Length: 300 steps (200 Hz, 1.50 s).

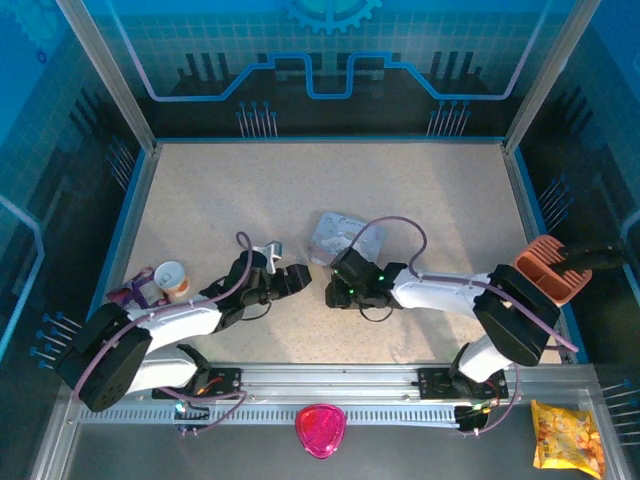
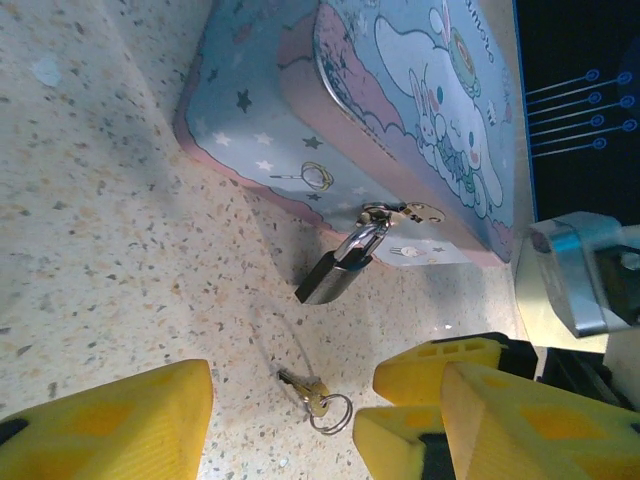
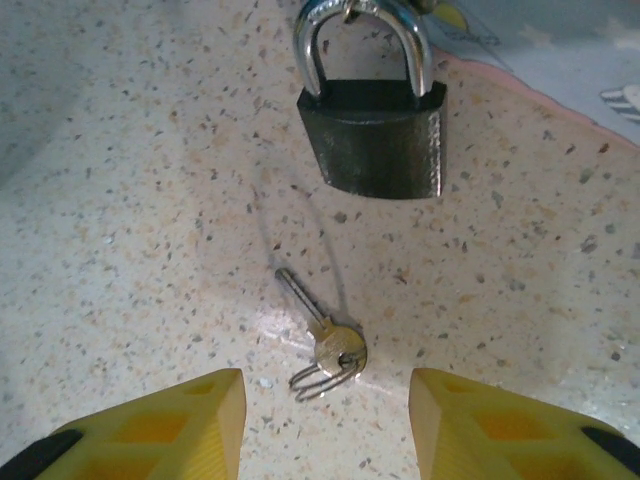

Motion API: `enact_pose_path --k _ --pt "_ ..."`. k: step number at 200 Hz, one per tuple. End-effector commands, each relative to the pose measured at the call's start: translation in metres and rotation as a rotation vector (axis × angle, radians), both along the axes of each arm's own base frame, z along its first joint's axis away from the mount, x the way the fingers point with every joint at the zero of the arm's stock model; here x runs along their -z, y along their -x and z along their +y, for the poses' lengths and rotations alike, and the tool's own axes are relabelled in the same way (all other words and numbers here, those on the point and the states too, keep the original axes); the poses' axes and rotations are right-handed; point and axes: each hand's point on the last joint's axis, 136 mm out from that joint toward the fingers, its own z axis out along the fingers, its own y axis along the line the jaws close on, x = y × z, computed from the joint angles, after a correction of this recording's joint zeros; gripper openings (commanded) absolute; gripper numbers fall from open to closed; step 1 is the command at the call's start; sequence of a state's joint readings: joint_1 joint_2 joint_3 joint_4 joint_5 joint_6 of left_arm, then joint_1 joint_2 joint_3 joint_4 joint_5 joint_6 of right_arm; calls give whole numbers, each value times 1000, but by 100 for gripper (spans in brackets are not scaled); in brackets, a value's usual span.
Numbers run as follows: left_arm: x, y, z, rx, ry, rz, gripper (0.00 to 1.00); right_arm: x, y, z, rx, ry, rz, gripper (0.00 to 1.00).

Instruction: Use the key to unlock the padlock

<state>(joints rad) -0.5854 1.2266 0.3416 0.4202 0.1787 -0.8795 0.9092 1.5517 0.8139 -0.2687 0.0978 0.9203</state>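
Take the small, chunky dark-grey metal padlock (image 3: 375, 135) as the mark. Nearest the cameras, short of the padlock, both yellow-fingered claws stand released and empty over the speckled beige surface (image 3: 120, 200). The right claw (image 3: 325, 400) has a finger on each side of the key. The left claw (image 2: 320, 440) gapes at it from the opposite side, so in the overhead view the two claws meet almost tip to tip.

Next out, just short of the padlock's body, the thin silvery metal key (image 3: 335, 350) lies flat on the surface. Its blade angles toward the padlock and its wire ring (image 3: 318, 378) is at the end away from it. A faint thin line curls from the key toward the padlock; it may be a clear thread, but I cannot tell.

The padlock's body rests on the surface. Its bright steel shackle looks closed and is threaded through the hasp (image 2: 400, 212) of the pale blue cartoon-printed rectangular tin (image 2: 400, 100), which sits right behind the padlock. The keyhole is not visible.

Several things could go wrong from here:
- **Key:** it is thin and lies flat on a hard surface, so closing fingers could ride over it or flick it aside.
- **Ring:** a pinch on the ring alone would leave the blade swinging.
- **Claws:** with both so close, one could knock the other.
- **Padlock:** it is loose on the hasp and would likely swivel away from a pushed key unless it is steadied.
- **Tin:** it may slide.
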Motion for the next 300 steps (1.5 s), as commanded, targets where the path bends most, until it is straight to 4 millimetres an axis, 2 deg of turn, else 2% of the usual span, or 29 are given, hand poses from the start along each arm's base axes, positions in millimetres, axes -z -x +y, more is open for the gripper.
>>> enact_pose_path --k 1,31,35,44,84,111,124,142,200,233,256,280,300 --pt "2 1 10 -15 -33 -29 64 8 2 -5 13 80 24 45" --pt "1 2 15 -22 -32 -37 65 20 6 0 -5 92 60 42" --pt "1 2 16 -23 -32 -36 65 14 1 8 -7 76 50 41" --pt "1 3 16 -25 -31 -39 65 18 2 9 -10 85 61 40" --pt "2 3 20 -32 -29 -38 65 29 9 13 -33 109 101 28" --pt "2 3 22 -39 -30 -39 66 27 13 13 -40 114 98 20" --pt "3 3 23 -40 -31 -38 66 25 14 10 -37 125 93 20" --pt "3 2 23 -43 -30 -38 66 22 18 5 -37 147 90 27" --pt "4 3 24 -48 -28 -36 67 22 26 -4 -18 222 80 35" --pt "4 3 24 -46 -28 -35 67 25 29 3 -33 215 94 35" --pt "5 3 25 -48 -29 -35 67 28 31 -1 -29 241 93 35" --pt "5 3 25 -49 -29 -34 67 32 32 -4 -30 260 96 25" --pt "5 3 25 -51 -27 -35 68 35 30 -4 -25 255 84 22"
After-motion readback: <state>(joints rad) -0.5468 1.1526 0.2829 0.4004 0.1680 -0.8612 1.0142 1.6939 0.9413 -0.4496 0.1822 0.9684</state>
